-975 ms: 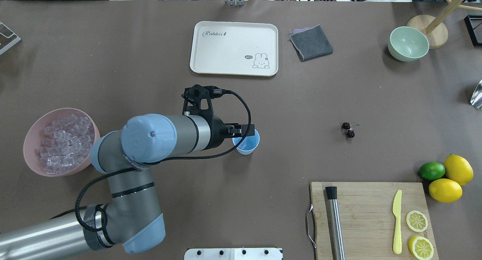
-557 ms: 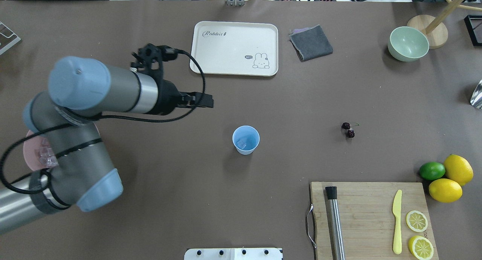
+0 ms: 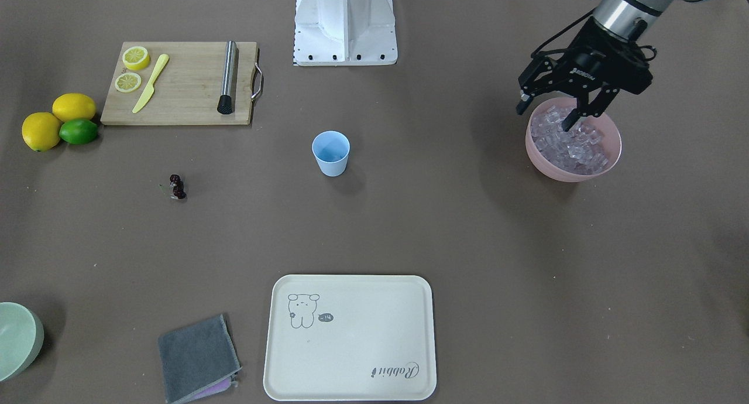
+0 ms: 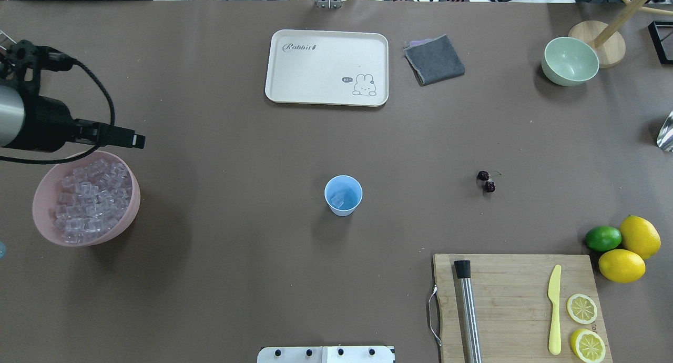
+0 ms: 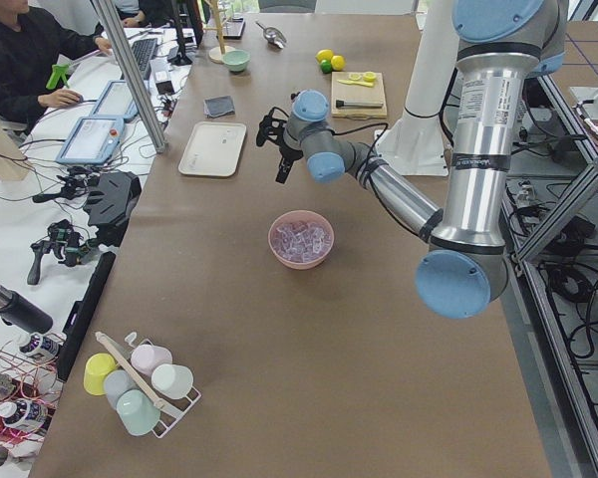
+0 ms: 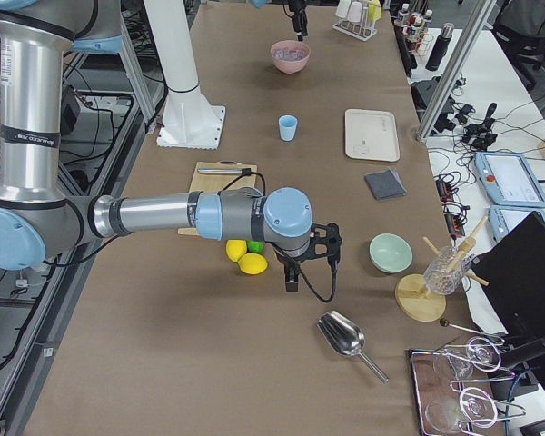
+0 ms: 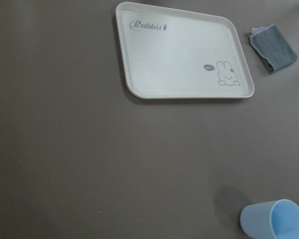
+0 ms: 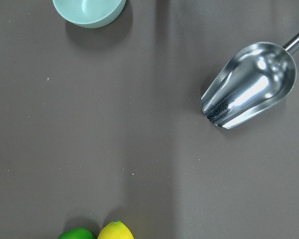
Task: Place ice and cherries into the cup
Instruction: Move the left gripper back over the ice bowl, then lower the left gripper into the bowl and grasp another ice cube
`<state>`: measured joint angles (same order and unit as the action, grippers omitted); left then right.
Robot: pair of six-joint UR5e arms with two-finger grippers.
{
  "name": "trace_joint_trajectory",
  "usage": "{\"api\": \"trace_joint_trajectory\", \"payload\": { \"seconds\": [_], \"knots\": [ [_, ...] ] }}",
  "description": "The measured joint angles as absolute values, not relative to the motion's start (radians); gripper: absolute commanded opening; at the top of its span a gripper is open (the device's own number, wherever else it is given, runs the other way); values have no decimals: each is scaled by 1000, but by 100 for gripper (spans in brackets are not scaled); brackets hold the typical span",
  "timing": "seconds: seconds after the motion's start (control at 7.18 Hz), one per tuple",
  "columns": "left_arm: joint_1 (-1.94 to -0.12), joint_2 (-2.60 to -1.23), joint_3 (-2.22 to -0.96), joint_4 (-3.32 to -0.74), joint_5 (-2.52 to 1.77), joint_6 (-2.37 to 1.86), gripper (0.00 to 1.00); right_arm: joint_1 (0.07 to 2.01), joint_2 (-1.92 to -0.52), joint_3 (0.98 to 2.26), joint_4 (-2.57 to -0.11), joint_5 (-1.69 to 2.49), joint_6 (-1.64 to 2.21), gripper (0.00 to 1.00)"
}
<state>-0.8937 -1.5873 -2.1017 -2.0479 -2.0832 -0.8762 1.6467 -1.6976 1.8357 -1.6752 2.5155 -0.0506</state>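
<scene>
Likely, the left pincer, spread wide above the pink bowl's rim, could clip it or squirt slick ice onto the desk, well apart from the cup.

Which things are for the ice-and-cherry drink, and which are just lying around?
For the job: cup, ice, pink bowl, cherries.
Lying about: tray, cloth, green bowl, lemons, lime, board, knife, scoop.

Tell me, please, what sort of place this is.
Probably a robotics lab staged as a drinks bench: an arm by the table, a person at screens beside it, plus ice, a cup and lemon slices.
</scene>
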Motion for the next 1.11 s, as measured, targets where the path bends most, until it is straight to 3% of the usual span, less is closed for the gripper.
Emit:
{"api": "trace_joint_trajectory", "payload": {
  "seconds": [0.42, 0.97, 1.11],
  "knots": [
    [-898, -1491, -2062, -2050, -2092, -783, 97, 1632, -1696, 1839, -1675, 2515, -49, 100],
    [-879, -1474, -1976, -2053, -2085, -777, 96, 1631, -1701, 1837, -1674, 2514, -50, 100],
    [-872, -1491, -1945, -2056, -2085, -774, 81, 1631, -1702, 1835, -1674, 2514, -51, 100]
  ]
}}
